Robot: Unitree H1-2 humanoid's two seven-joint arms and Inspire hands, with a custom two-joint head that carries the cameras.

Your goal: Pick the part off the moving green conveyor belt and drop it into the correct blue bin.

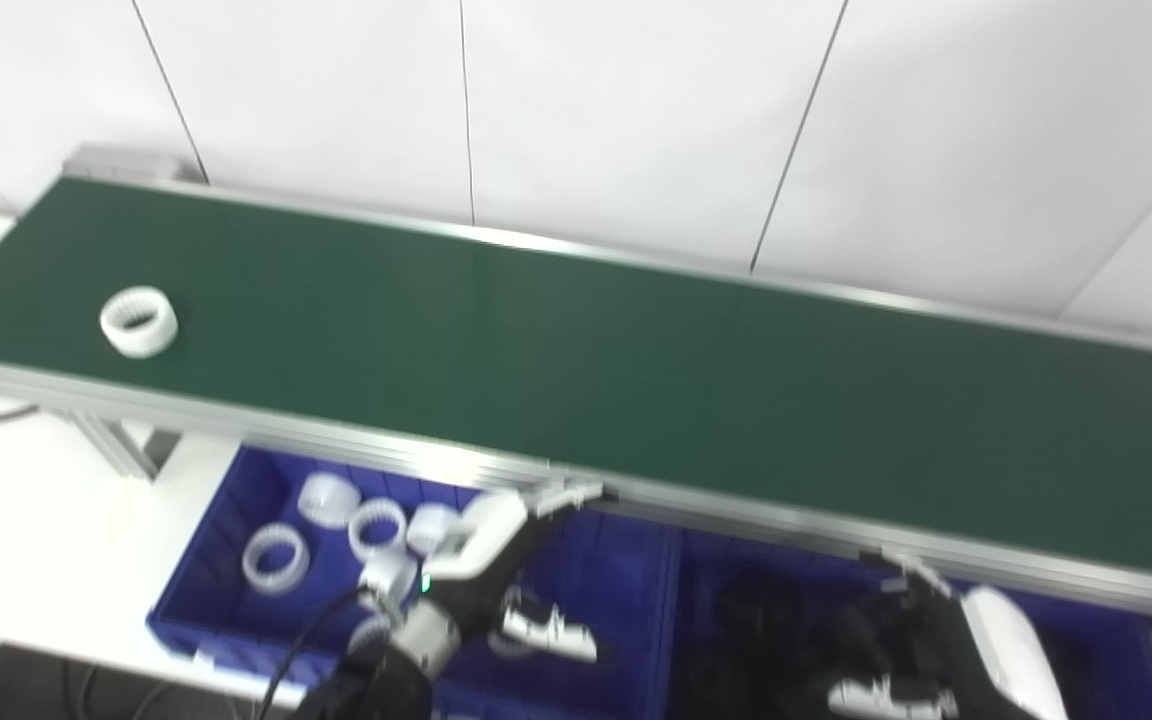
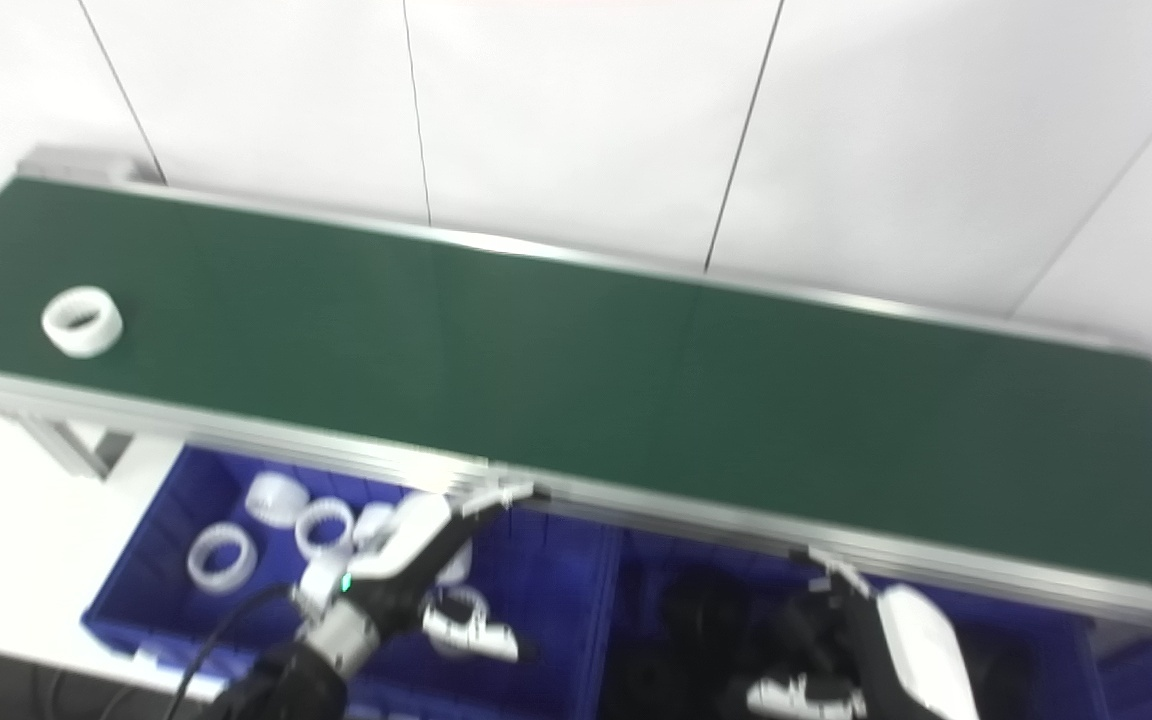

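Note:
A white toothed ring part [image 1: 139,320] lies on the green conveyor belt [image 1: 576,350] near its left end; it also shows in the right eye view [image 2: 82,320]. My left hand [image 1: 496,570] hovers open and empty over the left blue bin [image 1: 206,560], fingers stretched toward the belt's near rail. My right hand [image 1: 936,650] is partly shut over the right blue bin [image 1: 1086,620], just below the rail. Both hands are far to the right of the part.
The left bin holds several white rings [image 1: 276,557]. The right bin holds dark parts [image 1: 766,610], blurred. An aluminium rail [image 1: 736,510] edges the belt's near side. A white table [image 1: 26,530] lies at left, a white wall behind.

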